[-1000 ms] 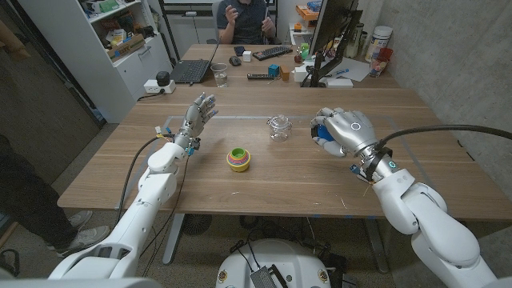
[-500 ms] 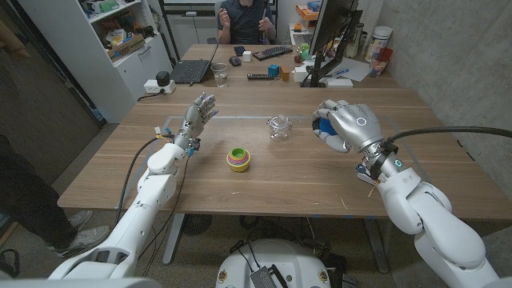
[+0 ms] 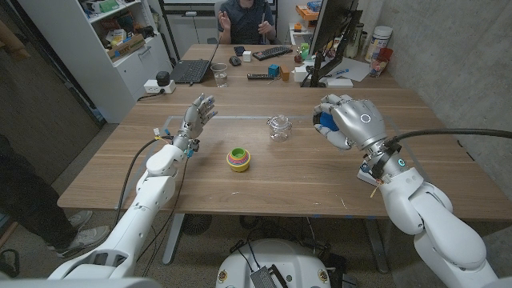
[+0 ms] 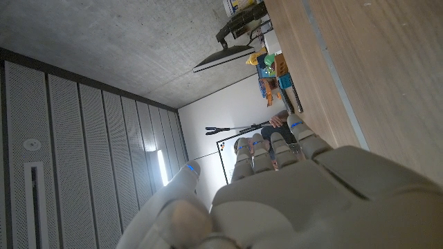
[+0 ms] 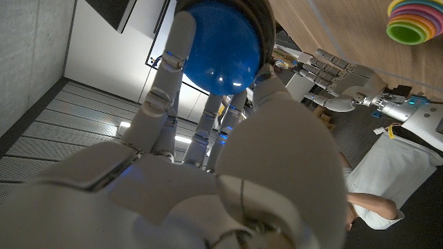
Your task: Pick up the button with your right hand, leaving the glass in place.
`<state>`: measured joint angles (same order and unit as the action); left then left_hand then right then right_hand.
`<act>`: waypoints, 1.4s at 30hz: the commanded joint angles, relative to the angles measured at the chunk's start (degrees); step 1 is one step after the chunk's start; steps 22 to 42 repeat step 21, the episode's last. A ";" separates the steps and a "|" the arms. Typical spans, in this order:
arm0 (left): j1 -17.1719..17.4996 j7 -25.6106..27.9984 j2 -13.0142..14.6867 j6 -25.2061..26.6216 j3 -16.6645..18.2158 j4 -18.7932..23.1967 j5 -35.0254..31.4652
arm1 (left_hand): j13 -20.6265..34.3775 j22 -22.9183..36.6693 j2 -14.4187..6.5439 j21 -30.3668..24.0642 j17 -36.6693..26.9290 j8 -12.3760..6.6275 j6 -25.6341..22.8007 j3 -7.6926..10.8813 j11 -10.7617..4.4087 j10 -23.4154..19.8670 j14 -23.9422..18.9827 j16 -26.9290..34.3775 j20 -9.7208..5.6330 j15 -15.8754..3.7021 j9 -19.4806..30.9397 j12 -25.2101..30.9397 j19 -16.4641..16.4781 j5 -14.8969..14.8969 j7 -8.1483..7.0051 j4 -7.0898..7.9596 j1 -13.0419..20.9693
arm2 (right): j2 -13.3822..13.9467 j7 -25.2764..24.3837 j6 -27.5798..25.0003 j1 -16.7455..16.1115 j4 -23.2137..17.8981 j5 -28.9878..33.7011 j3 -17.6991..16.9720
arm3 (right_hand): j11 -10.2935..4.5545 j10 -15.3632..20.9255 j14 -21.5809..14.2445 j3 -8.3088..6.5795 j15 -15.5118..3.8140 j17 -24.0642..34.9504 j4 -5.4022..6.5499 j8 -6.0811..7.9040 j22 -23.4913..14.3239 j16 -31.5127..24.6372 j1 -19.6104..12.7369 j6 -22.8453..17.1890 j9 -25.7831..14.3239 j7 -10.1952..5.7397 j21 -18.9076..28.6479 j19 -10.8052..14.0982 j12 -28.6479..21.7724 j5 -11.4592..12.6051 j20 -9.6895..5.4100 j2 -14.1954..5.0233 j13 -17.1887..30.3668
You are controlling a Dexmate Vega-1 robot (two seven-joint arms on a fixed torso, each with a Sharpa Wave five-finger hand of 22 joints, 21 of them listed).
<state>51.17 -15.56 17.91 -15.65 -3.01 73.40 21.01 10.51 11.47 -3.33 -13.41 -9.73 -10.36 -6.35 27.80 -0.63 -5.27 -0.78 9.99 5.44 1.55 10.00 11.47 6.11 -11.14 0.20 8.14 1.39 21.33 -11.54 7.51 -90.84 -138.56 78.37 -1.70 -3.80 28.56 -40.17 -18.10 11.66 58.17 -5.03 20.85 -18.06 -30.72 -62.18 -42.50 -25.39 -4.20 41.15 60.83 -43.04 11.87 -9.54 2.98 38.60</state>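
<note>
While the right robot hand (image 3: 346, 122) grips the blue button (image 5: 223, 50) above the tabletop (image 3: 280, 172), glass jar (image 3: 278, 127) standing just beside, left robot hand (image 3: 198, 114) raised, fingers apart, holding nothing.

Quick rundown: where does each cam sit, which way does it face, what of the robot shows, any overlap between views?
Head view: on the robot's head, looking down at the table; both arms, left hand, right hand gripping the blue button.
Left wrist view: along the left hand toward table edge and ceiling.
Right wrist view: along the right hand, button in its fingers.
Shared: head and right wrist views both show the stacked cups.
</note>
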 commanded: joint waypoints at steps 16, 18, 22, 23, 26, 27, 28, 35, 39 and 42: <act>-0.18 -0.78 0.38 -0.72 0.94 -1.45 0.83 | 0.27 0.07 0.44 -0.20 -0.25 -0.27 0.08 -0.40 -0.21 -0.27 0.20 0.38 -0.16 -0.14 0.22 0.25 0.19 -0.17 0.38 -0.12 0.06 | -0.92 -0.94 0.12 0.82 0.06 1.48 1.21 | -0.18 0.66 -17.02 -1.18 -24.51 0.90 -0.98 0.14 -0.19 0.67 -12.42 -0.61 -0.21 0.05 1.51 -1.40 -0.51 0.04 -2.94 -12.87 0.29; -0.41 -1.04 0.36 -0.88 0.99 -1.81 0.93 | 0.27 0.07 0.43 -0.19 -0.25 -0.27 0.07 -0.42 -0.17 -0.18 0.19 0.39 -0.12 -0.13 0.22 0.22 0.17 -0.18 0.38 -0.12 0.06 | -0.87 -0.66 -0.09 0.96 -0.05 1.85 1.46 | -0.20 0.73 -17.05 -1.17 -24.50 0.98 -0.96 0.11 -0.18 0.74 -12.41 -0.59 -0.23 0.03 1.64 -1.44 -0.49 0.04 -2.94 -12.86 0.22; -0.67 -1.15 0.44 -0.86 0.95 -1.98 0.79 | 0.27 0.07 0.43 -0.18 -0.25 -0.28 0.05 -0.45 -0.11 -0.19 0.18 0.39 -0.12 -0.15 0.22 0.22 0.16 -0.18 0.40 -0.12 0.07 | -0.90 -0.81 -0.34 1.11 -0.09 2.04 1.65 | -0.39 0.78 -17.14 -1.16 -24.50 1.09 -0.90 0.12 -0.17 0.80 -12.38 -0.68 -0.26 0.01 1.80 -1.50 -0.58 0.03 -2.94 -12.88 0.34; -0.67 -1.15 0.44 -0.86 0.95 -1.98 0.79 | 0.27 0.07 0.43 -0.18 -0.25 -0.28 0.05 -0.45 -0.11 -0.19 0.18 0.39 -0.12 -0.15 0.22 0.22 0.16 -0.18 0.40 -0.12 0.07 | -0.90 -0.81 -0.34 1.11 -0.09 2.04 1.65 | -0.39 0.78 -17.14 -1.16 -24.50 1.09 -0.90 0.12 -0.17 0.80 -12.38 -0.68 -0.26 0.01 1.80 -1.50 -0.58 0.03 -2.94 -12.88 0.34; -0.67 -1.15 0.44 -0.86 0.95 -1.98 0.79 | 0.27 0.07 0.43 -0.18 -0.25 -0.28 0.05 -0.45 -0.11 -0.19 0.18 0.39 -0.12 -0.15 0.22 0.22 0.16 -0.18 0.40 -0.12 0.07 | -0.90 -0.81 -0.34 1.11 -0.09 2.04 1.65 | -0.39 0.78 -17.14 -1.16 -24.50 1.09 -0.90 0.12 -0.17 0.80 -12.38 -0.68 -0.26 0.01 1.80 -1.50 -0.58 0.03 -2.94 -12.88 0.34; -0.67 -1.15 0.44 -0.86 0.95 -1.98 0.79 | 0.27 0.07 0.43 -0.18 -0.25 -0.28 0.05 -0.45 -0.11 -0.19 0.18 0.39 -0.12 -0.15 0.22 0.22 0.16 -0.18 0.40 -0.12 0.07 | -0.90 -0.81 -0.34 1.11 -0.09 2.04 1.65 | -0.39 0.78 -17.14 -1.16 -24.50 1.09 -0.90 0.12 -0.17 0.80 -12.38 -0.68 -0.26 0.01 1.80 -1.50 -0.58 0.03 -2.94 -12.88 0.34; -0.67 -1.15 0.44 -0.86 0.95 -1.98 0.79 | 0.27 0.07 0.43 -0.18 -0.25 -0.28 0.05 -0.45 -0.11 -0.19 0.18 0.39 -0.12 -0.15 0.22 0.22 0.16 -0.18 0.40 -0.12 0.07 | -0.90 -0.81 -0.34 1.11 -0.09 2.04 1.65 | -0.39 0.78 -17.14 -1.16 -24.50 1.09 -0.90 0.12 -0.17 0.80 -12.38 -0.68 -0.26 0.01 1.80 -1.50 -0.58 0.03 -2.94 -12.88 0.34; -0.67 -1.15 0.44 -0.86 0.95 -1.98 0.79 | 0.27 0.07 0.43 -0.18 -0.25 -0.28 0.05 -0.45 -0.11 -0.19 0.18 0.39 -0.12 -0.15 0.22 0.22 0.16 -0.18 0.40 -0.12 0.07 | -0.90 -0.81 -0.34 1.11 -0.09 2.04 1.65 | -0.39 0.78 -17.14 -1.16 -24.50 1.09 -0.90 0.12 -0.17 0.80 -12.38 -0.68 -0.26 0.01 1.80 -1.50 -0.58 0.03 -2.94 -12.88 0.34; -0.67 -1.15 0.44 -0.86 0.95 -1.98 0.79 | 0.27 0.07 0.43 -0.18 -0.25 -0.28 0.05 -0.45 -0.11 -0.19 0.18 0.39 -0.12 -0.15 0.22 0.22 0.16 -0.18 0.40 -0.12 0.07 | -0.90 -0.81 -0.34 1.11 -0.09 2.04 1.65 | -0.39 0.78 -17.14 -1.16 -24.50 1.09 -0.90 0.12 -0.17 0.80 -12.38 -0.68 -0.26 0.01 1.80 -1.50 -0.58 0.03 -2.94 -12.88 0.34; -0.67 -1.15 0.44 -0.86 0.95 -1.98 0.79 | 0.27 0.07 0.43 -0.18 -0.25 -0.28 0.05 -0.45 -0.11 -0.19 0.18 0.39 -0.12 -0.15 0.22 0.22 0.16 -0.18 0.40 -0.12 0.07 | -0.90 -0.81 -0.34 1.11 -0.09 2.04 1.65 | -0.39 0.78 -17.14 -1.16 -24.50 1.09 -0.90 0.12 -0.17 0.80 -12.38 -0.68 -0.26 0.01 1.80 -1.50 -0.58 0.03 -2.94 -12.88 0.34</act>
